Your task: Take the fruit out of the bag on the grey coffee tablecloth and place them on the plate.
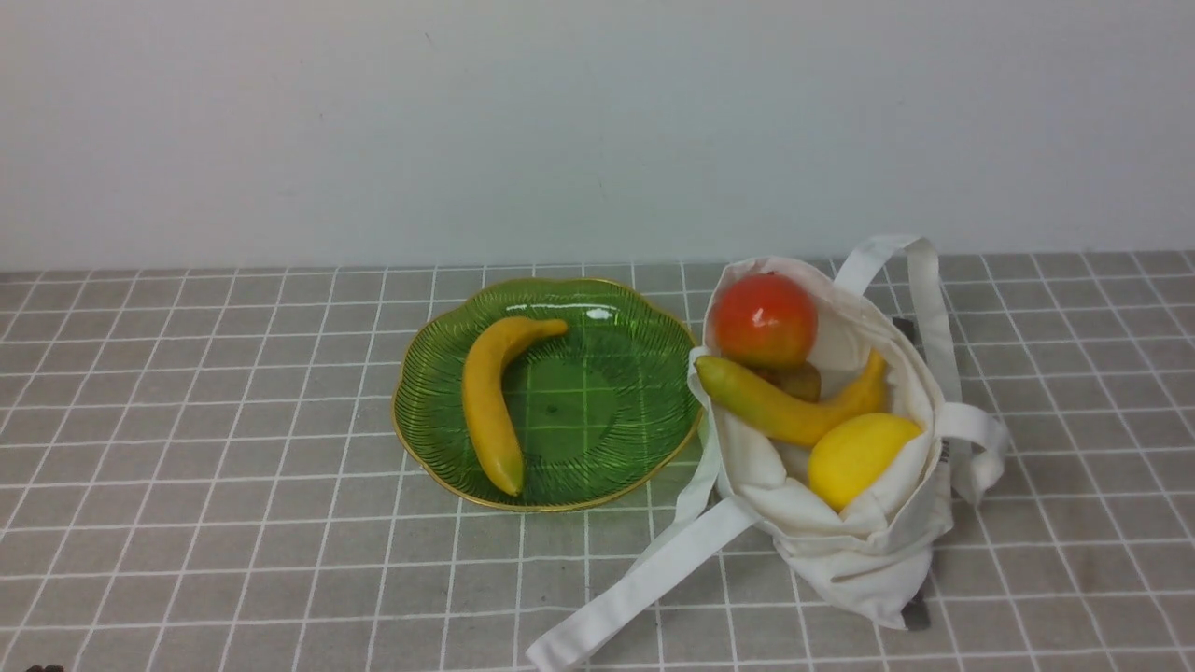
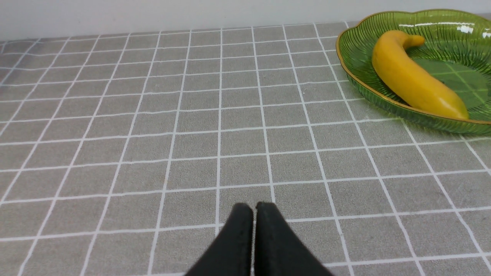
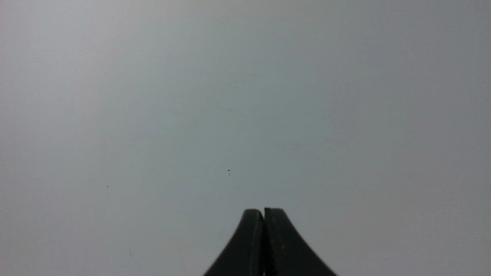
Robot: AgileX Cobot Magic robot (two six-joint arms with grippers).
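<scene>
One yellow banana (image 1: 488, 401) lies in the green plate (image 1: 644, 327) at the centre of the grey tablecloth (image 1: 233, 523). The off-white bag (image 1: 859, 551) lies open just right of the plate, touching its rim. In its mouth sit a red-orange apple (image 1: 764, 319), a second banana (image 1: 784, 403), a yellow lemon (image 1: 857, 455) and a small brown fruit (image 1: 798, 380), partly hidden. Neither gripper shows in the front view. My left gripper (image 2: 254, 207) is shut and empty over bare cloth, with the plate (image 2: 356, 73) and banana (image 2: 412, 80) beyond it. My right gripper (image 3: 264, 212) is shut and empty, facing a blank grey wall.
The bag's long white straps (image 1: 644, 579) trail over the cloth toward the front, and another loops behind the bag (image 1: 920, 280). A plain pale wall (image 1: 597, 121) closes off the back of the table.
</scene>
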